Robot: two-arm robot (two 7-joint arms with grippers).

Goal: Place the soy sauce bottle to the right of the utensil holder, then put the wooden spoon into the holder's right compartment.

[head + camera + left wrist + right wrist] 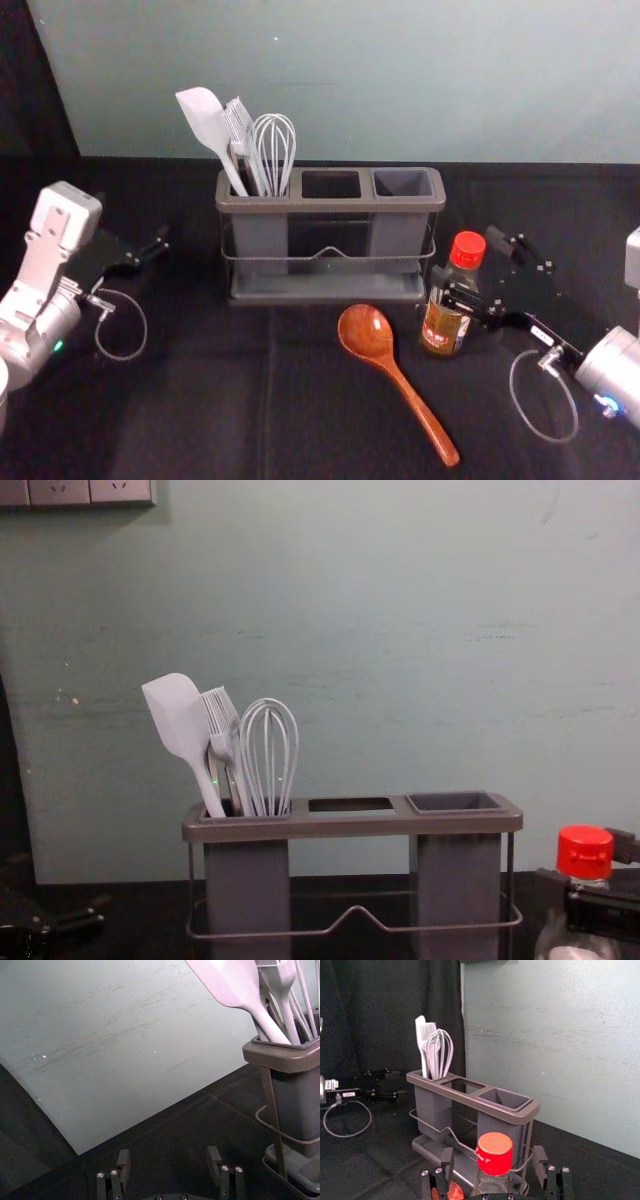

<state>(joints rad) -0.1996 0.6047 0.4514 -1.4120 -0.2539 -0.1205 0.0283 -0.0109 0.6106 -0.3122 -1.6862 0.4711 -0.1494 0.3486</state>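
The soy sauce bottle [443, 325], red-capped, stands upright just right of the utensil holder [330, 204], near its front corner. My right gripper [467, 259] is open around the bottle, one finger on either side. In the right wrist view, the bottle cap [495, 1152] is between the spread fingers of my right gripper [493, 1156], with gaps beside it. The wooden spoon [390, 368] lies in front of the holder, bowl toward it. The holder's right compartment [403, 183] has nothing in it. My left gripper [158, 242] is open, parked left of the holder.
A white spatula [208, 125], a brush and a whisk [273, 145] stand in the holder's left compartment. Behind the dark-covered table [200, 400] rises a pale wall [400, 80]. The spoon's handle extends toward the front, left of the right arm.
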